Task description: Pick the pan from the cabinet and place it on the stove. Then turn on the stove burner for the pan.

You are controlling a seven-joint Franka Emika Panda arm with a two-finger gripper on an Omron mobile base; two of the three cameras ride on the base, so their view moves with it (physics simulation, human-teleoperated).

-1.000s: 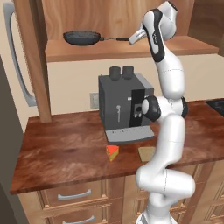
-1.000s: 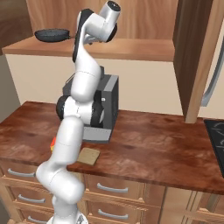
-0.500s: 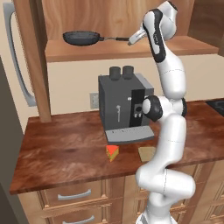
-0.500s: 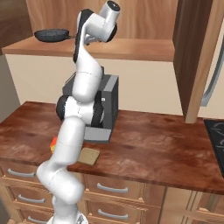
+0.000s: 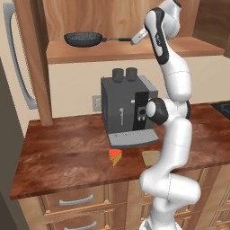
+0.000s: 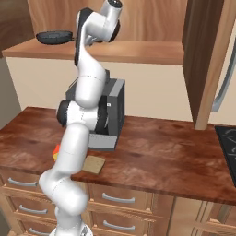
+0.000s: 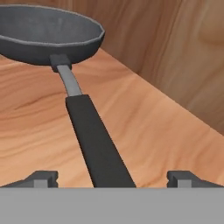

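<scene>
Pan (image 7: 48, 33) sits on the cabinet (image 5: 134, 49) shelf at its left end, handle pointing right. Gripper (image 7: 111, 177) is spread wide, one fingertip (image 7: 41, 177) on each side of the handle's end, gripping nothing.

Even, soft rendered light throughout — no glare, no hard shadows; a faint shade lies under the pan (image 7: 48, 33) on the shelf. Base views look slightly soft, the hand view crisp — edges undistorted
</scene>
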